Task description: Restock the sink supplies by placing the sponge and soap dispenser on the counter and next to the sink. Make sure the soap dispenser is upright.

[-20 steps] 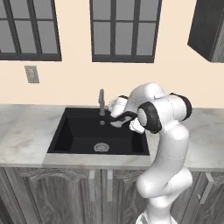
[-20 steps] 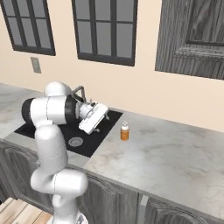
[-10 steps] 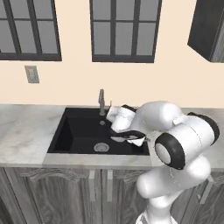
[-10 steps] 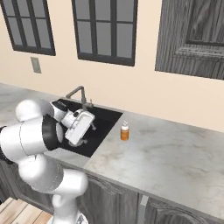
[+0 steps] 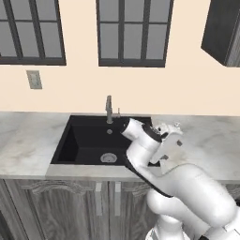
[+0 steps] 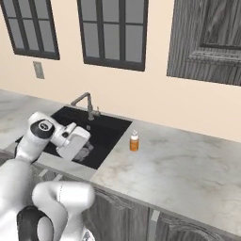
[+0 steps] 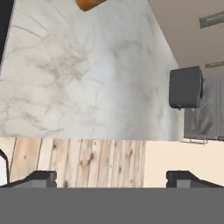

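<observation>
The light grey-white marbled stone surface (image 6: 188,164) carries pale brownish veins, which the hand view shows most clearly. Beneath it run dark grey cabinets (image 5: 56,206) with a streaked wood grain. The rectangular recessed sink basin (image 5: 89,140) is black, with a round silvery metal drain (image 5: 108,157) and a slim grey metal faucet (image 5: 108,108). The small soap dispenser bottle (image 6: 134,141) is orange-amber with a white pump top. The wall (image 6: 141,94) is a plain cream-peach, bearing a grey switch plate (image 5: 33,79). The windows (image 5: 133,30) have dark frames and grey panes. The floor (image 7: 83,162) is light wooden planks with darker knots.
</observation>
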Tool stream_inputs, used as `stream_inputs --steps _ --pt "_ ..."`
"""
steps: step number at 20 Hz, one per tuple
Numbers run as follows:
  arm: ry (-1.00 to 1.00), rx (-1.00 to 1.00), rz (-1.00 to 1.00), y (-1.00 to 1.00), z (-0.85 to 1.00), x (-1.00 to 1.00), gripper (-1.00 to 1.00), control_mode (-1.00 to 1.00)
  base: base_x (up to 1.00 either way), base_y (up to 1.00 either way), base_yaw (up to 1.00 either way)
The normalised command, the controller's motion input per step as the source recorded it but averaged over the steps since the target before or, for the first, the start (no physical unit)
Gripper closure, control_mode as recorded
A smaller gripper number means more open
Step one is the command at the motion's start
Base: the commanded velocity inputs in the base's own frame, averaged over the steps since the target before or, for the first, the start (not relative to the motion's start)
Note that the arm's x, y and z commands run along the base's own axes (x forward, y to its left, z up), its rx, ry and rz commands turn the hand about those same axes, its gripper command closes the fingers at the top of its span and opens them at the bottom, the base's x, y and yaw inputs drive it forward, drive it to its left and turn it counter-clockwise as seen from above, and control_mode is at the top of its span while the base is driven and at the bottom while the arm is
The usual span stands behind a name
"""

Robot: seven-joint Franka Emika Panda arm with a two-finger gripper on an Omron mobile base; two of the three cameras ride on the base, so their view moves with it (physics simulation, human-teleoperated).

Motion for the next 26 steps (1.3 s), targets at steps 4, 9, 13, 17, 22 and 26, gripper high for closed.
stream_inputs --steps 4,9,13,17,22,26 --pt "-0.32 0.24 0.01 0.00 0.40 -0.81 -1.00 -1.00 0.00 0.00 0.00" --pt "-0.18 0.26 0.07 0.00 0.14 -0.71 -1.00 -1.00 0.00 0.00 0.00" --pt "-0.05 0.17 0.12 0.16 0.05 -0.19 -1.00 -1.00 0.00 0.00 0.00" --pt "0.00 0.05 0.16 0.33 0.00 0.00 -1.00 -1.00 0.00 0.00 0.00" --pt "0.06 0.00 0.18 0.10 -0.13 0.11 -1.00 -1.00 0.00 0.00 0.00" --pt "0.00 0.00 0.12 0.01 -0.13 -0.01 -1.00 1.00 -0.13 0.00 0.05"
